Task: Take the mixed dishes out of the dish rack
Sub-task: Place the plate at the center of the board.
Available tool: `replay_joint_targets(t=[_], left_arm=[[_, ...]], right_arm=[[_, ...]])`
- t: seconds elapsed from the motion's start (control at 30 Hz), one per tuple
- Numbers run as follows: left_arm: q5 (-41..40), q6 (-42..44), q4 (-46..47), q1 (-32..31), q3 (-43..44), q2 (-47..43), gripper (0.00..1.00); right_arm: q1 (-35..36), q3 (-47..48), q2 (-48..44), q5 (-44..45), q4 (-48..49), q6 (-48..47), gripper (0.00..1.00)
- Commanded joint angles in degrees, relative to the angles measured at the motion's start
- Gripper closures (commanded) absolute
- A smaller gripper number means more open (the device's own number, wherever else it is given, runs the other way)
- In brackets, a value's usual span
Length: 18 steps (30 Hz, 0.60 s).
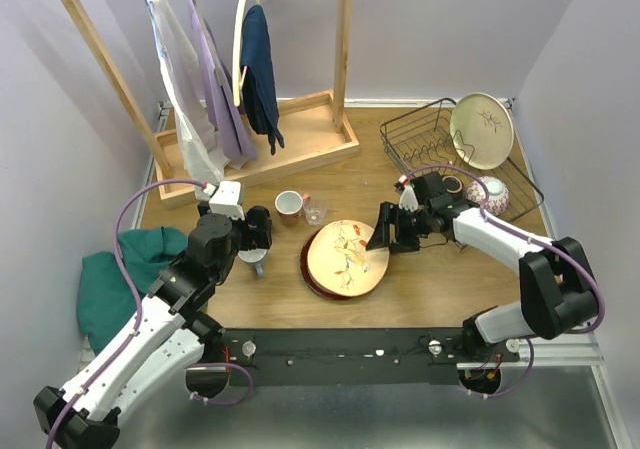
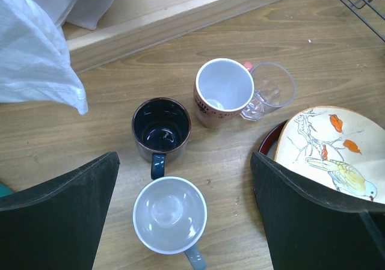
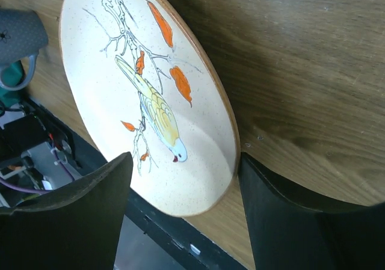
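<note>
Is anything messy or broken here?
Nothing looks broken or spilled. Two small things stand out. A green cloth lies crumpled at the far left. The bird plate sits off-centre on a dark red plate, so the red rim peeks out on one side.

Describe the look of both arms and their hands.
The left arm and right arm have white links, black joints and looping purple cables. The left hand and right hand are black, each with two broad, flat fingers.
</note>
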Motion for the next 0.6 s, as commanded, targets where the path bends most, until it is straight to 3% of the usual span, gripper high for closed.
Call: replay_joint_targets(t=[0.0, 0.3, 0.57], left_arm=[[1.0, 0.6, 1.2, 0.4, -0.1, 0.1, 0.01], [1.5, 0.7, 1.1, 0.8, 0.1, 0.7, 0.01], [1.6, 0.8, 1.0, 0.9, 0.2, 0.7, 0.01]], right_arm=[[1.2, 3.3, 1.1, 2.5, -4.0, -1.8, 0.21], [3.5, 6.0, 3.8, 4.2, -5.0, -2.3, 0.18], [3.4, 15.4, 3.3, 15.9, -11.3, -6.9, 0.16]])
